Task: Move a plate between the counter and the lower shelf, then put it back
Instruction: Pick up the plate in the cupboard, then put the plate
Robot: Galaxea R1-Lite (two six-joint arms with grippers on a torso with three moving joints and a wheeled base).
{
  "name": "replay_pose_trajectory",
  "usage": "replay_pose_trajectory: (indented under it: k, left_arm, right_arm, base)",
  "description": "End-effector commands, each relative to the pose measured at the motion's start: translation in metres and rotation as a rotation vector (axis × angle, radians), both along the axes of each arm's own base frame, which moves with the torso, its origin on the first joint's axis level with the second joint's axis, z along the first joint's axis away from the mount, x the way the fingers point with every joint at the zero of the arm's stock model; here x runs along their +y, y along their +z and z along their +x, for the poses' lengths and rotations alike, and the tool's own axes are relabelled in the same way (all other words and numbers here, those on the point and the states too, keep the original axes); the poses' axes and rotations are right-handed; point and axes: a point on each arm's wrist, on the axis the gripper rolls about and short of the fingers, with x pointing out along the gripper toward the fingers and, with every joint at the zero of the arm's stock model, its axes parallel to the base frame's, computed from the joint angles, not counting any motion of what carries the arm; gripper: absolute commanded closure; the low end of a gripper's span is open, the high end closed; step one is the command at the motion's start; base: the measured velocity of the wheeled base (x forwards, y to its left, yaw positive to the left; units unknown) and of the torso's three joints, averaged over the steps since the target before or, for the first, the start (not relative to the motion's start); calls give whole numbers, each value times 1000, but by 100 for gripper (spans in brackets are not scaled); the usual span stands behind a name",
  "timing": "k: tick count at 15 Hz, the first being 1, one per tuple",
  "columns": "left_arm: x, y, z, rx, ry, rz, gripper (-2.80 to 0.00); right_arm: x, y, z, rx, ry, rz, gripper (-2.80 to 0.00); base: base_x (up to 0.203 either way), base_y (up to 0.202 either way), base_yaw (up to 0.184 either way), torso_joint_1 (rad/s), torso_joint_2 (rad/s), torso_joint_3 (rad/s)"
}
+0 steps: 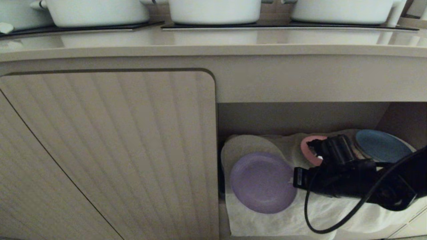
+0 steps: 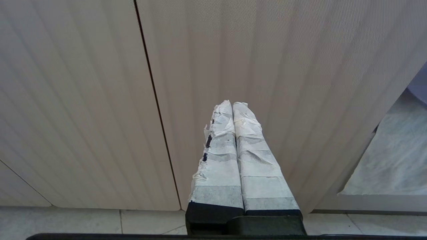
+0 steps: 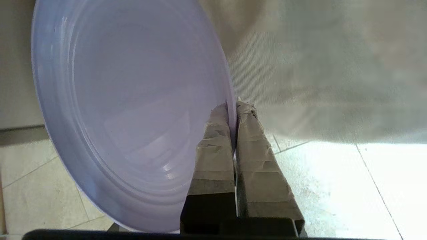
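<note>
The right gripper (image 3: 233, 106) pinched the plate's (image 1: 263, 181) rim at the shelf (image 1: 300, 213), the counter (image 1: 213, 41) trip apparently pending.

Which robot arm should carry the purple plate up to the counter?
The right. The right gripper already pinches the purple plate by its rim, while the left gripper is shut, facing the cupboard door.

plate (image 1: 262, 182) in the lower shelf (image 1: 333, 213), below the counter (image 1: 213, 43)
</note>
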Motion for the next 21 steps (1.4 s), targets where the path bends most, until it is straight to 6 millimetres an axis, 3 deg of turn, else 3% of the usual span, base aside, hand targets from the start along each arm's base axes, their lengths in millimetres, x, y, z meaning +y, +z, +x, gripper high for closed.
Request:
replay_pose_trajectory:
  k: [1,9,14,21]
  left_arm:
    - [0,0,0,1,1,0,0]
    - [0,0,0,1,1,0,0]
    - [0,0,0,1,1,0,0]
    - [0,0,0,1,1,0,0]
  right_arm:
    - [-4,9,-12,-19,0,12,0]
    - [-27,13,-72,-8,11,3,0]
    - [-42,18,-114,-59,113,-21,0]
    - [-50,29,-133,-96,114,-19,0]
  base:
    - [0,0,0,0,0,0]
    - [0,0,0,0,0,0]
    - [0,0,0,0,0,0]
    - [0,0,0,0,0,0]
